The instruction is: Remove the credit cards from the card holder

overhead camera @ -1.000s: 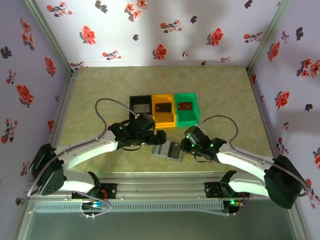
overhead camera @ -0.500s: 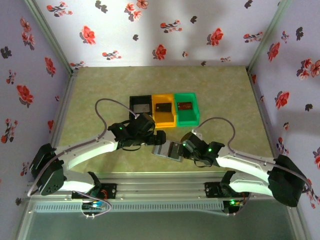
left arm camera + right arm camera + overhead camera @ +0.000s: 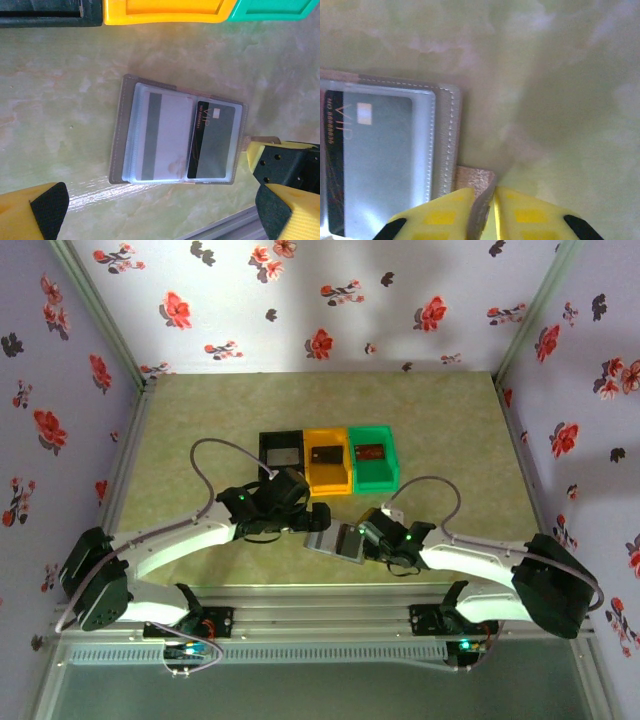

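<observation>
Grey card holder (image 3: 120,135) (opened flat), lengthwise left-right

— Where's the card holder (image 3: 117,145)?
— Open flat on the table (image 3: 200,430), near side, just before the middle bin (image 3: 327,485).
— Inside?
— The first card (image 3: 165,137) in its left panel, the second card (image 3: 212,142) in the right, side by side.
— Bins?
— Behind it, touching in a row: left bin (image 3: 264,455), middle, right bin (image 3: 375,480). The loose cards (image 3: 369,452) lie one per bin.
— And the right gripper (image 3: 492,210)?
— On the holder's tab (image 3: 475,180), right edge.
</observation>
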`<state>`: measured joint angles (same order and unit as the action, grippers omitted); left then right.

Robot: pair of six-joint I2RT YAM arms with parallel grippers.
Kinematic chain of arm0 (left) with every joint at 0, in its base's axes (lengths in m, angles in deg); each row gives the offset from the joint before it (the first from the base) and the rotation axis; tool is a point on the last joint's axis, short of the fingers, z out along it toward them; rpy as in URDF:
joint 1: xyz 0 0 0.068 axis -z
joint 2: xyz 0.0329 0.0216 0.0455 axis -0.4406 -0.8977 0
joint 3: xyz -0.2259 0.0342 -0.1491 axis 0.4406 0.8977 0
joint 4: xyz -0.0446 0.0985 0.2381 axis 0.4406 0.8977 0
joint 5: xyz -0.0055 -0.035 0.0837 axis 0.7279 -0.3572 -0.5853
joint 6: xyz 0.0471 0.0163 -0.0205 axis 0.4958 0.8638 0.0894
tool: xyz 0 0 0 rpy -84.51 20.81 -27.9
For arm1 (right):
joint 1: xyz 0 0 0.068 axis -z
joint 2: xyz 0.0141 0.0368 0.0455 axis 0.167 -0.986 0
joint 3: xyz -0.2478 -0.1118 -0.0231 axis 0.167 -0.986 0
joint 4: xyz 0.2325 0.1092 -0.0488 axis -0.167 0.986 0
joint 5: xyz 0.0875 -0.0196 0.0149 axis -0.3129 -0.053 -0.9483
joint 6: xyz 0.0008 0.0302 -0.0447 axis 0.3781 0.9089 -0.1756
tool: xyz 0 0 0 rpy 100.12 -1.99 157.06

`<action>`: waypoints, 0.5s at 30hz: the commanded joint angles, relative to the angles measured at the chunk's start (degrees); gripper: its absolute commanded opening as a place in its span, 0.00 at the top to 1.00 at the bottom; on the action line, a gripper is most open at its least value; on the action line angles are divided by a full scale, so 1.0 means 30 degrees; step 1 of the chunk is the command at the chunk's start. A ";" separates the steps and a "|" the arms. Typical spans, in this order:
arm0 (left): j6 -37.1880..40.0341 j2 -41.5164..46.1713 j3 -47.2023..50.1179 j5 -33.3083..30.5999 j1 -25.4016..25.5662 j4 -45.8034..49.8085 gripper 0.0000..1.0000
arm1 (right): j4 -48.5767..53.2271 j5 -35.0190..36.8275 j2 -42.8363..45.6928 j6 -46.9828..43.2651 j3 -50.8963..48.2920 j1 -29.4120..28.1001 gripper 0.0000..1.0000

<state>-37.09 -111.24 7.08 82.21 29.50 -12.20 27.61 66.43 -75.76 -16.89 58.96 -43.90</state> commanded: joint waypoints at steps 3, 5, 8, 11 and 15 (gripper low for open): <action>0.0111 0.0196 0.0187 -0.0442 0.0087 0.0123 0.00 | 0.0538 0.0948 -0.0727 -0.0442 0.0816 0.0338 0.96; 0.0053 0.0132 0.0187 -0.0356 0.0113 0.0013 0.00 | 0.0568 0.1008 -0.1002 -0.0641 0.1135 0.0512 0.99; -0.0177 -0.0028 0.0259 -0.0040 0.0087 -0.0406 0.00 | 0.0516 0.1054 -0.1461 -0.1056 0.1712 0.0975 1.00; -0.0446 -0.0261 0.0333 0.0398 0.0087 -0.0862 0.00 | 0.0410 0.1047 -0.2066 -0.1555 0.2309 0.1629 1.00; -0.0708 -0.0451 0.0435 0.0719 0.0217 -0.1335 0.00 | 0.0177 0.0736 -0.2740 -0.1801 0.2785 0.2131 1.00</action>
<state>-37.75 -111.72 7.67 83.31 29.54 -14.56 27.88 67.39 -82.86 -20.63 65.78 -38.22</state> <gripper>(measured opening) 0.997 0.066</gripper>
